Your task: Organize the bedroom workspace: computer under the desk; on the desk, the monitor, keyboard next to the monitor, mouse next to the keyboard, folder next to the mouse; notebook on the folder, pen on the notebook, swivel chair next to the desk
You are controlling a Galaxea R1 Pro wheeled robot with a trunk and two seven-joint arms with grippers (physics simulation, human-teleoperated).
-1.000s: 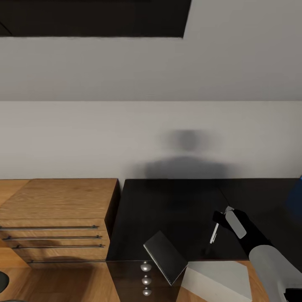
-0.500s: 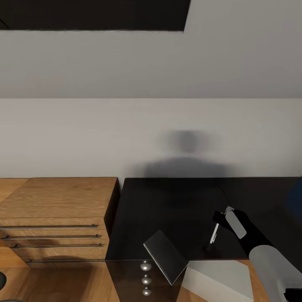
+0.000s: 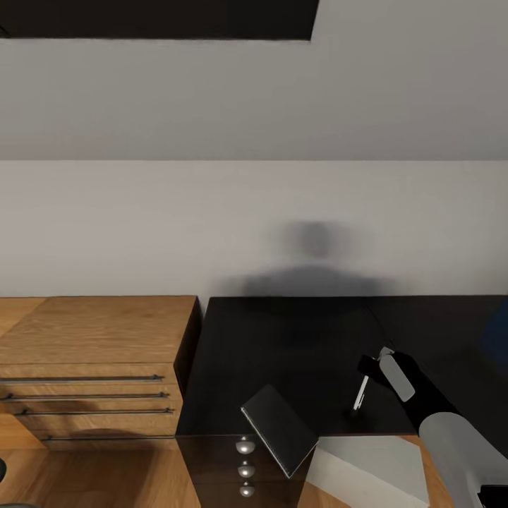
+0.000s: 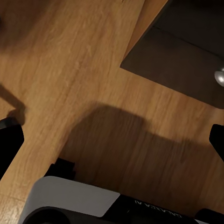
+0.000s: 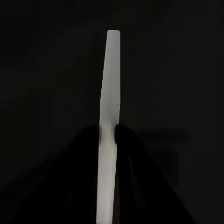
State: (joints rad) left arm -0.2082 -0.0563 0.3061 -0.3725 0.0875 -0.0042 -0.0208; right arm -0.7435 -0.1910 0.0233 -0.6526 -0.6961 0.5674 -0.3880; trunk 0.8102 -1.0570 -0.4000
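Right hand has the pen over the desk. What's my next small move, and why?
Probably release the pen onto the desk. The right hand grips it above the black desk, but the notebook lies tilted over the desk's front edge, not on the folder, whose blue edge shows at far right. Likely the notebook should be stacked first.

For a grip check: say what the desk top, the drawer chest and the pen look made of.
Desk: glossy black, lacquer or laminate perhaps; it faintly mirrors shadows. Drawer chest: light wood or veneer, with visible grain. Pen: smooth white, plastic or metal, unclear.
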